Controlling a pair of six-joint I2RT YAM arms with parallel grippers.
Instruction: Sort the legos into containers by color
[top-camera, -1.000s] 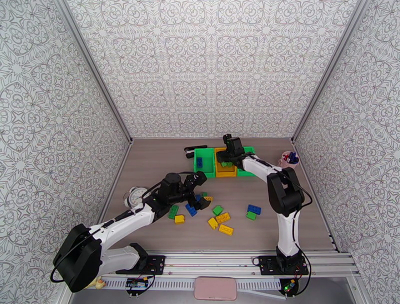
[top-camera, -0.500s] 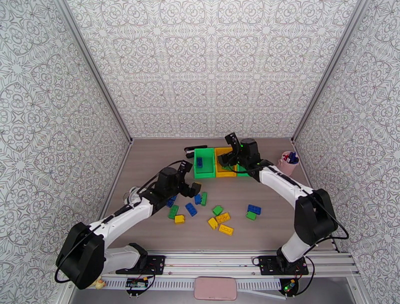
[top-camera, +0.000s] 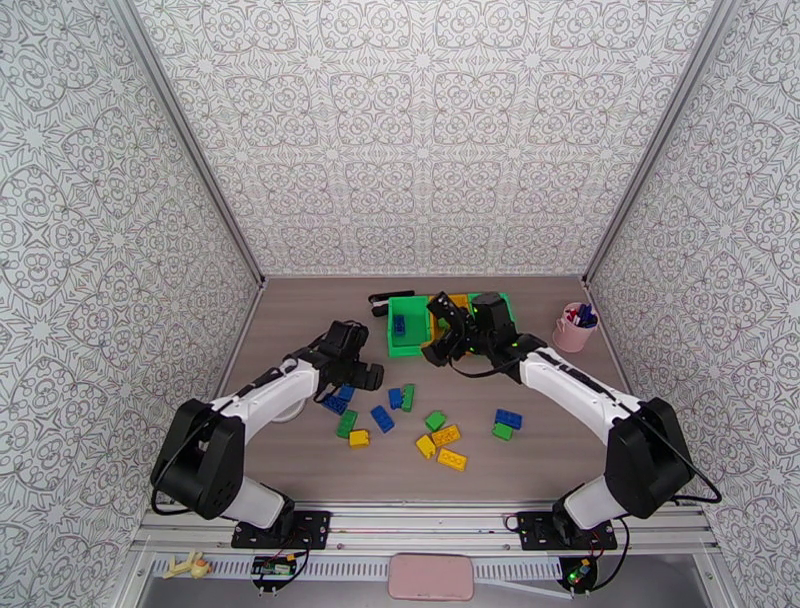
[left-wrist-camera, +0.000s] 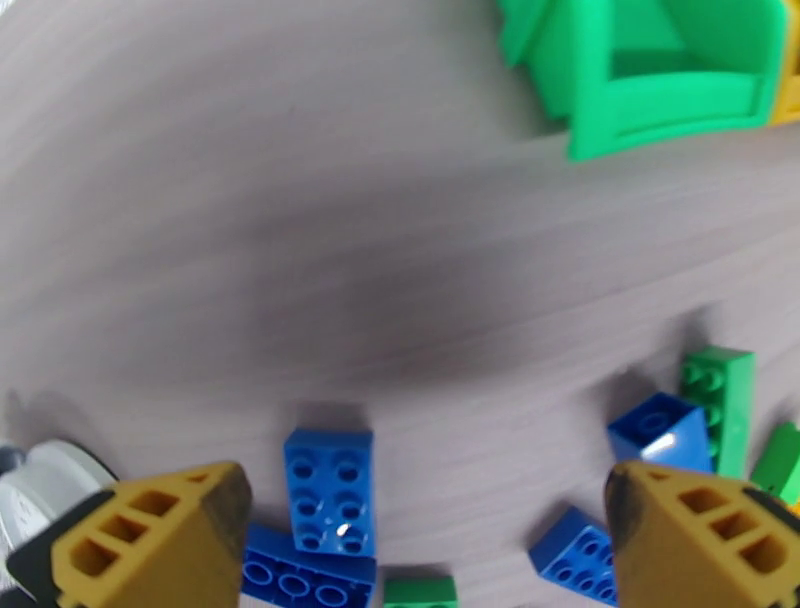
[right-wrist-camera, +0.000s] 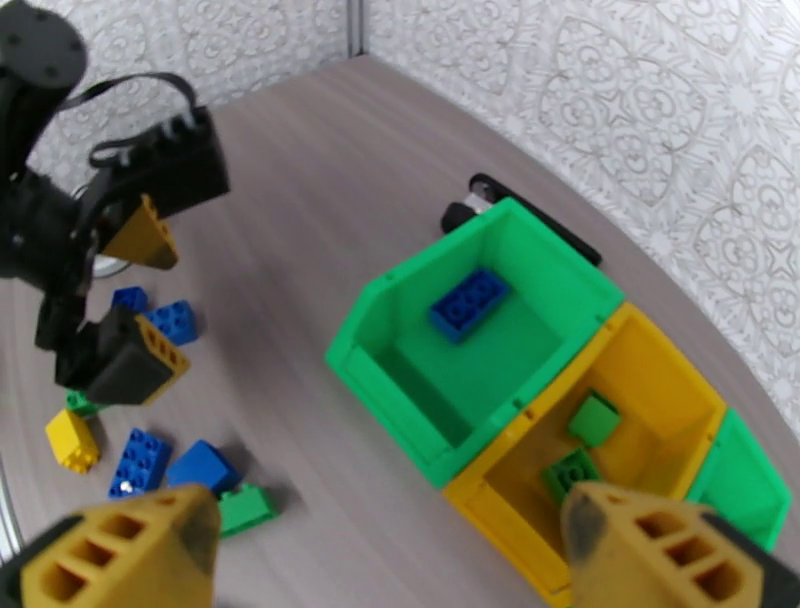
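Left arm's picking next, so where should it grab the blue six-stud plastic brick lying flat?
Come straight down onto the blue six-stud plastic brick, pinching its two long smooth sides: studs face up, and another blue brick crowds one short end.

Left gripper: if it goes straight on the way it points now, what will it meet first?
Probably the blue brick lying between the open fingers of the left gripper, or the bare table just beside it; depth is unclear.
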